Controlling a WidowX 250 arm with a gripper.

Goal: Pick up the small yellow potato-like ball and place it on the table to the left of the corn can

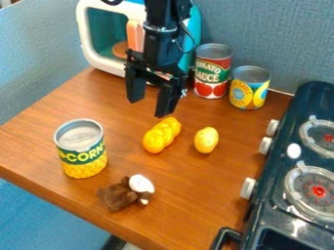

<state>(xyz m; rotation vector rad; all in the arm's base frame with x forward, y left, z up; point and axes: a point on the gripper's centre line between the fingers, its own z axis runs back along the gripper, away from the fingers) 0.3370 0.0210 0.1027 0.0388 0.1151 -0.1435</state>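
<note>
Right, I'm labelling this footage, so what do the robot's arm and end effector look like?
The arm is black, with blocky joints and a thin dark cable looping out beside it. The end effector is black too, with two chunky, plain fingers.

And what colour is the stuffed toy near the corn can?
Brown and white, seen in the camera view.

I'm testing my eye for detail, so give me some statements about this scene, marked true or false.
1. The yellow braided piece and the yellow oval piece lie apart. True.
2. The pincer is shut on the yellow oval piece. False: it hangs open, holding nothing.
3. The red-labelled can stands upright. True.
4. The brown-and-white toy lies on the stove. False: it lies on the wooden table.
</note>
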